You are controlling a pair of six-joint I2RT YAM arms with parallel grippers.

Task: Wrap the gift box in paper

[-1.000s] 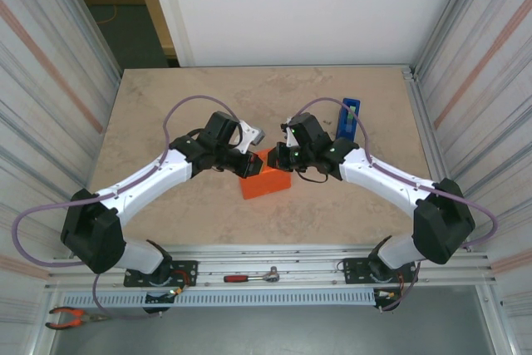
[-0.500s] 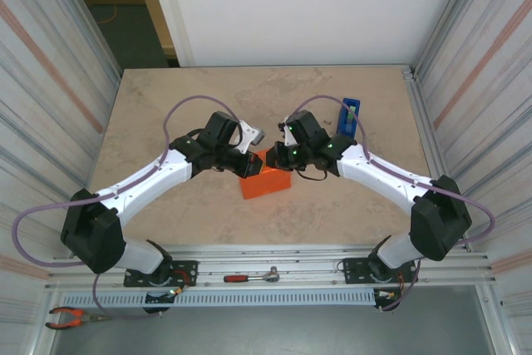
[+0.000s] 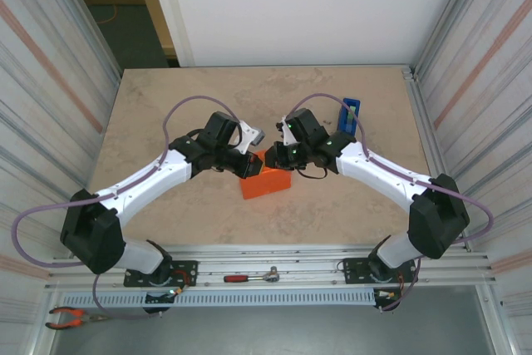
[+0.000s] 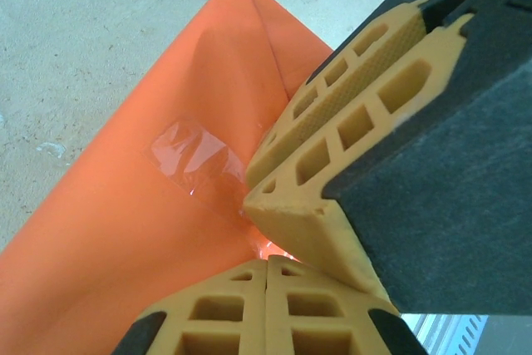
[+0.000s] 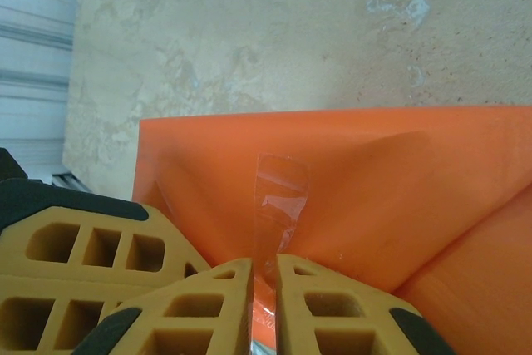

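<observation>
Top external view: the orange paper [image 3: 268,184] sits as a folded parcel mid-tabletop [image 3: 183,97], and the gift box is hidden under it. The left hand [image 3: 248,169] is pinched tight, its tips against the paper. The right hand [image 3: 273,158] is parted by a thin slit; whether it holds anything is unclear. Clear tape [image 5: 281,184] glints there, its edges hard to trace.

My beige stone-look tabletop [image 3: 166,97] carries the folded orange paper [image 3: 270,185] near the middle and a blue tape dispenser [image 3: 350,118] toward the far right.
</observation>
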